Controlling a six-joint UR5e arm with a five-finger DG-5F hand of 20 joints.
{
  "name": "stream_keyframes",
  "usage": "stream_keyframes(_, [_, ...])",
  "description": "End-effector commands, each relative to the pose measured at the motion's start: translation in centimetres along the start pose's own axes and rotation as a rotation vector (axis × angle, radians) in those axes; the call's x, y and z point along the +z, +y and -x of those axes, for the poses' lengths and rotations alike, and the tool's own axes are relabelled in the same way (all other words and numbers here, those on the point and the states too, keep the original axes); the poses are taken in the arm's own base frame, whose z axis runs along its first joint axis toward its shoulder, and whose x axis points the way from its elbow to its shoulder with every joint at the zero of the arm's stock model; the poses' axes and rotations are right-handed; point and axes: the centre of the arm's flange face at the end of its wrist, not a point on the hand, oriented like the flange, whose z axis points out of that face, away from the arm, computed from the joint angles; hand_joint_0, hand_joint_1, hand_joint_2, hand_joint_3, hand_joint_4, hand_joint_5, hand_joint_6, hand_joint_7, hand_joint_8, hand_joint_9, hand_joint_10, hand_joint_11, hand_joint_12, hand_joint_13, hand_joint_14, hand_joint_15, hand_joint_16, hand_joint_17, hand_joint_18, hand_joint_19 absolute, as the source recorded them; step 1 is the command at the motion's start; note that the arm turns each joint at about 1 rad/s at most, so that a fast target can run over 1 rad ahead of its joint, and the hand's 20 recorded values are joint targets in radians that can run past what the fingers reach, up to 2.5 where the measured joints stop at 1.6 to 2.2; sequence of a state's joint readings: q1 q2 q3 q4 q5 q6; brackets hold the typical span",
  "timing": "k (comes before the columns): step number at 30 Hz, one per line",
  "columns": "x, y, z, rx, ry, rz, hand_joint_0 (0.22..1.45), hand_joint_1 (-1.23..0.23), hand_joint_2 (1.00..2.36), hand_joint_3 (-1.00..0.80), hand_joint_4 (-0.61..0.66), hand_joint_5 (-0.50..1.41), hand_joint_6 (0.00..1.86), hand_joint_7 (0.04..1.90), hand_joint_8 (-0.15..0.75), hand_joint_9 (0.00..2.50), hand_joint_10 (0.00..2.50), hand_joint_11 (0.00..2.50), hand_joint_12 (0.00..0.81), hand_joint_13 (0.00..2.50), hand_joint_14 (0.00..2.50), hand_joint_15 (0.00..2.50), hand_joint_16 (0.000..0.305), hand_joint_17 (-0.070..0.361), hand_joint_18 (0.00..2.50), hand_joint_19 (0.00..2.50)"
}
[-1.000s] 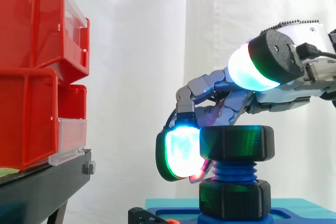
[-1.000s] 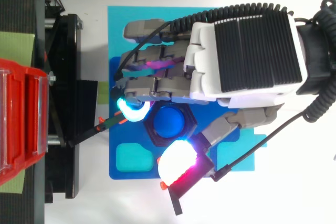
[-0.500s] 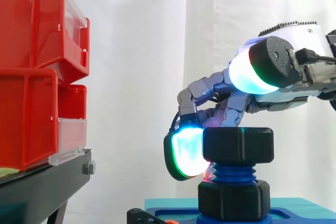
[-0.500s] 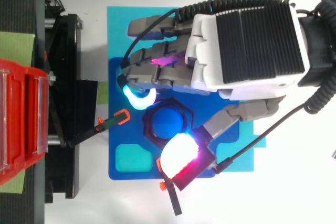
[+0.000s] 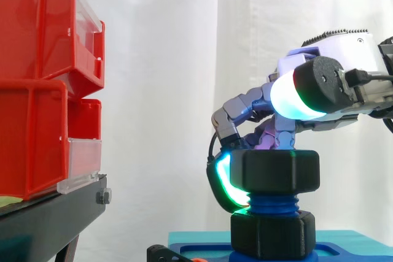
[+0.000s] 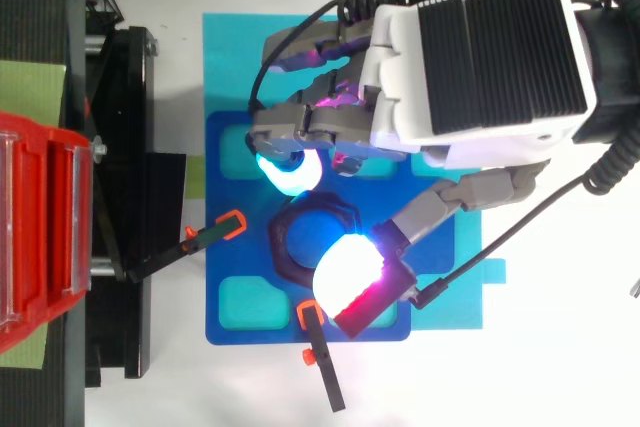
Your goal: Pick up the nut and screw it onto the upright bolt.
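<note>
Standing on a blue plate before a white curtain, the bolt carries the nut, a fingertip of the hand at its side.

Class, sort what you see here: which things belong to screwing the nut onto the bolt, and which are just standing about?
Belongs to the job:
black hexagonal plastic nut
blue threaded upright bolt
robot hand, fingers curled near the nut

Just standing about:
red plastic bins
black stand
blue base plate
orange-tipped black clamps
</note>
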State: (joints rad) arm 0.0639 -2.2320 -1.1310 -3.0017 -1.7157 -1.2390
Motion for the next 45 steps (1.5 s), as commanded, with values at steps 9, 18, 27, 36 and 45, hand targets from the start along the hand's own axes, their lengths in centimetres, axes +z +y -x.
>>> stream_keyframes(9, [-0.4, -0.8, 0.3, 0.001, 0.002, 0.004, 0.54, -0.22, 1.00, -0.50, -0.05, 0.11, 0.50, 1.62, 0.304, 1.55, 0.01, 0.12, 0.176, 1.04, 0.00, 0.03, 0.010, 0.022, 0.62, 0.00])
stream_keyframes(18, [-0.9, -1.5, 1.1, 0.001, -0.002, 0.005, 0.54, -0.23, 1.00, -0.50, -0.07, 0.11, 0.50, 1.64, 0.266, 1.74, 0.01, 0.22, 0.165, 1.17, 0.00, 0.05, 0.007, 0.016, 0.77, 0.00])
stream_keyframes(27, [-2.3, -2.0, 4.0, -0.009, -0.024, 0.031, 0.52, -0.21, 1.00, -0.50, 0.14, 0.04, 0.50, 1.50, 0.326, 1.57, 0.01, 0.22, 0.213, 1.06, 0.00, 0.06, 0.016, 0.035, 0.65, 0.00])
stream_keyframes(36, [-2.9, -2.4, 6.7, -0.047, -0.032, 0.041, 0.52, -0.20, 1.00, -0.50, 0.20, -0.04, 0.50, 1.23, 0.342, 1.49, 0.01, 0.26, 0.236, 1.02, 0.00, 0.08, 0.027, 0.061, 0.67, 0.00])
stream_keyframes(45, [-2.3, -1.5, 6.2, -0.069, -0.041, 0.048, 0.50, -0.18, 1.00, -0.50, 0.22, -0.14, 0.50, 0.79, 0.285, 1.08, 0.00, 0.03, 0.280, 0.67, 0.00, 0.00, 0.035, 0.079, 0.42, 0.00])
